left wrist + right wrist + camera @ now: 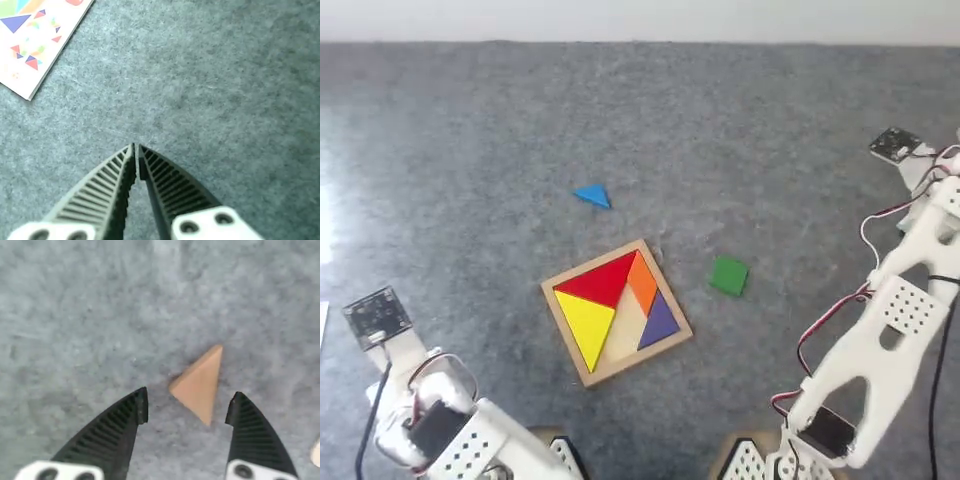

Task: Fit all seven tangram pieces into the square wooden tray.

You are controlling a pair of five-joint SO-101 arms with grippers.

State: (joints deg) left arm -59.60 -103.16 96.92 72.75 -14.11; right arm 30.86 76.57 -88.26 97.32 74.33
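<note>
A: Tray status?
B: Square wooden tray (640,359) mid-mat (470,150), set diagonally. Seated inside: red (600,280), yellow (588,322), orange (642,283) and purple (658,322) pieces; one wedge of floor bare.
A: Loose pieces?
B: Blue triangle (592,196) and green square (729,275) near tray. Tan triangle (200,385) flat between right gripper (190,392) jaws, spread, not touching.
A: Left gripper (136,147)?
B: Jaws pressed together over mat, near printed card (35,40).

Part-filled tray (624,337); blue triangle (592,195), green square (728,275) outside
</note>
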